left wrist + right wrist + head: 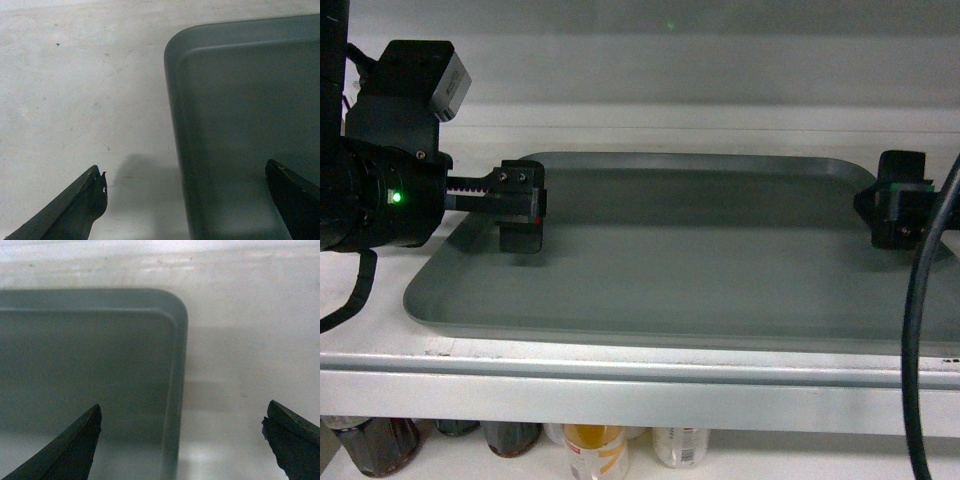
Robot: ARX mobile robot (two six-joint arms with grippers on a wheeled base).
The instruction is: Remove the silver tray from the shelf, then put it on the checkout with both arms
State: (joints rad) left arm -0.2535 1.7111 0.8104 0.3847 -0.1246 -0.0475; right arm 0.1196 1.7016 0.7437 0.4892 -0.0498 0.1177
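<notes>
The silver tray (700, 260) lies flat on the white shelf (380, 335), filling most of the head view. My left gripper (518, 212) is at the tray's left rim. In the left wrist view it (184, 167) is open, one finger over the bare shelf (75, 100) and the other over the tray (250, 100), with the rim between them. My right gripper (900, 213) is at the right rim. It (183, 406) is open too and straddles the tray's (85, 355) right edge, nothing clamped. The checkout is out of view.
The shelf's pale front lip (620, 378) runs across below the tray. Bottles and cans (595, 450) stand on the level underneath. A black cable (918, 330) hangs down at the right. The shelf's back wall (670, 60) is close behind the tray.
</notes>
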